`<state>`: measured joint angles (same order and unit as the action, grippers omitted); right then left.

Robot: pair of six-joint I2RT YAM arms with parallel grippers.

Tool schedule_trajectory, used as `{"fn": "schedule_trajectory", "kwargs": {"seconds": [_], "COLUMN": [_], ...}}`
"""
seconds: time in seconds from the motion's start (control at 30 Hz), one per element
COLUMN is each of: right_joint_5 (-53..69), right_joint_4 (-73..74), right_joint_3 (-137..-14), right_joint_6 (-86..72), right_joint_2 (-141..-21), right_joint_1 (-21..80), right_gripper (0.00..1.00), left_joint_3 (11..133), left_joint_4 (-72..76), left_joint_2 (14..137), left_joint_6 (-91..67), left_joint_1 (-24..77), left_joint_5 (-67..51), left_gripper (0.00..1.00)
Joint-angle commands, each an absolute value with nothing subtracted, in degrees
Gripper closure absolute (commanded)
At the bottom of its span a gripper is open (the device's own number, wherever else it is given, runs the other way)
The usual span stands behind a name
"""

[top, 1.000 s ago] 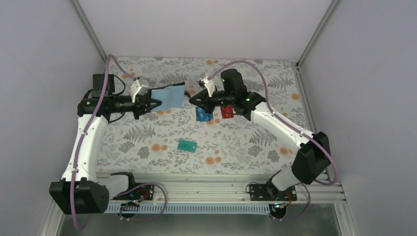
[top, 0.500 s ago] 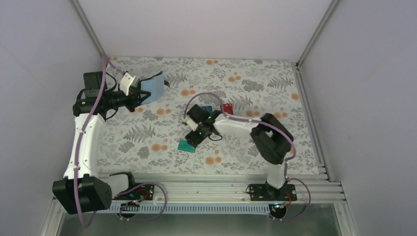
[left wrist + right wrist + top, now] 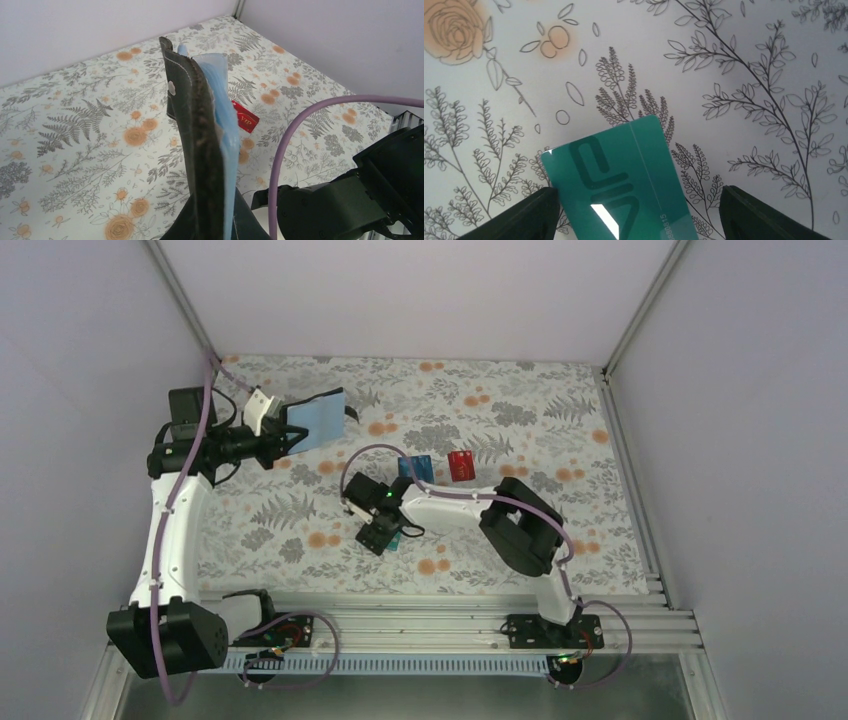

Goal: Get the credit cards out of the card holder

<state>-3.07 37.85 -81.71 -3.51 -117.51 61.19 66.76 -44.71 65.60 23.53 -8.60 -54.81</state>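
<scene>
My left gripper (image 3: 288,438) is shut on the card holder (image 3: 320,418) and holds it up off the table at the back left. In the left wrist view the card holder (image 3: 200,125) stands on edge, dark outside, light blue inside. The red card (image 3: 460,465) and the blue card (image 3: 415,467) lie flat at mid-table; the red card (image 3: 245,120) also shows past the holder. The teal-green card (image 3: 624,175) lies flat on the cloth. My right gripper (image 3: 639,222) is open low over it, one finger at its left edge, the other apart on the right.
A floral cloth (image 3: 520,410) covers the table, with white walls round three sides. The right arm's dark body (image 3: 360,200) and purple cable (image 3: 300,130) stretch across the middle. A metal rail (image 3: 440,615) runs along the near edge.
My right arm swung from the back middle down to the teal-green card and its jaws opened. My left arm pulled the card holder to the left and back.
</scene>
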Motion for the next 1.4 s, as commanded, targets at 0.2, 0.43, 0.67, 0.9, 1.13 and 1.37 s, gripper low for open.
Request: {"fn": "schedule_trajectory", "kwargs": {"seconds": [0.2,0.43,0.67,0.9,1.13,1.37], "right_joint_5": [-2.7,0.2,0.1,3.6,15.3,8.4], "right_joint_4": [42.4,37.2,37.0,37.8,32.4,37.6], "right_joint_3": [-75.9,-60.9,-49.9,-60.8,-72.4,-83.3], "right_joint_6": [-13.7,-23.2,-32.0,-21.7,-10.8,-7.1], "right_joint_2": [-118.5,-111.3,-103.2,-98.4,-103.7,-117.1], "right_joint_1": [60.8,54.0,52.1,54.4,58.5,64.1], "right_gripper": [0.33,0.39,0.46,0.52,0.67,0.95], "left_joint_3": [66.7,67.4,67.9,68.5,67.3,67.1], "left_joint_4": [-44.8,-46.0,-46.9,-46.7,-44.2,-43.5], "left_joint_2": [64.9,66.1,65.4,65.1,63.7,63.3], "left_joint_6": [24.5,25.1,25.6,25.3,22.3,21.5], "left_joint_1": [-9.1,-9.1,-9.1,-9.3,-13.1,-16.3], "left_joint_5": [-57.3,-58.8,-59.6,-58.0,-54.1,-52.8], "left_gripper": [0.98,0.98,0.98,0.98,0.98,0.98]}}
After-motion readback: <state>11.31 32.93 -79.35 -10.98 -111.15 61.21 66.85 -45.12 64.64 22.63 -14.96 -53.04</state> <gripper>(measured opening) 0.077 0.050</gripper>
